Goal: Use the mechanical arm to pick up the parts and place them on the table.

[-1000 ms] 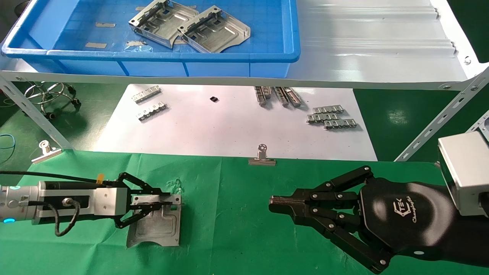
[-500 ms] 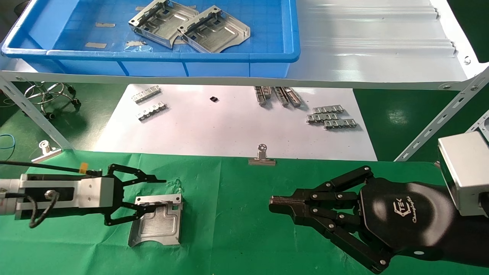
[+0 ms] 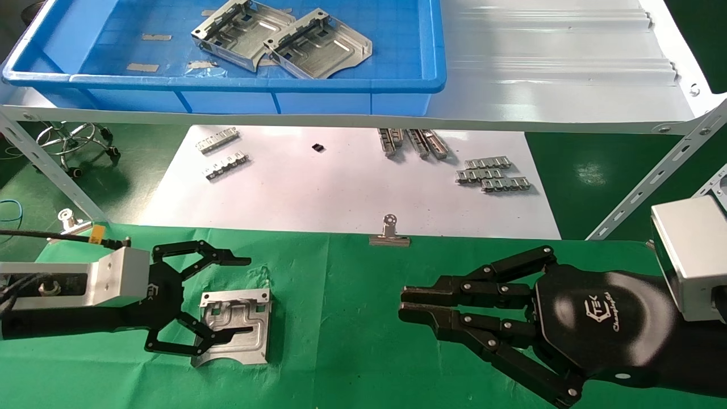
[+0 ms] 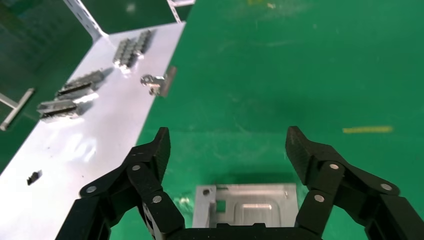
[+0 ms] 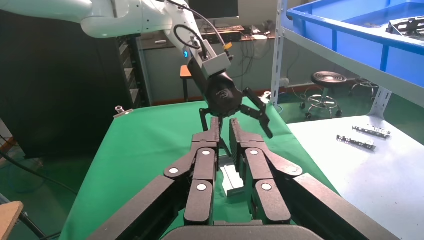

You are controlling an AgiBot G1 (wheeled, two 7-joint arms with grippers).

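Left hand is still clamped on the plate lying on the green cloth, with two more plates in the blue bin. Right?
Not clamped: the head view shows the left hand open, fingers spread above the plate lying on the green cloth. Two more plates do sit in the blue bin.

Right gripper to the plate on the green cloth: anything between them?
No. In the head view only bare green cloth lies between the right gripper and the plate; the open left gripper is raised above that plate.

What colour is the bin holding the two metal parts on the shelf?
Bright blue; the bin shows best in the head view.
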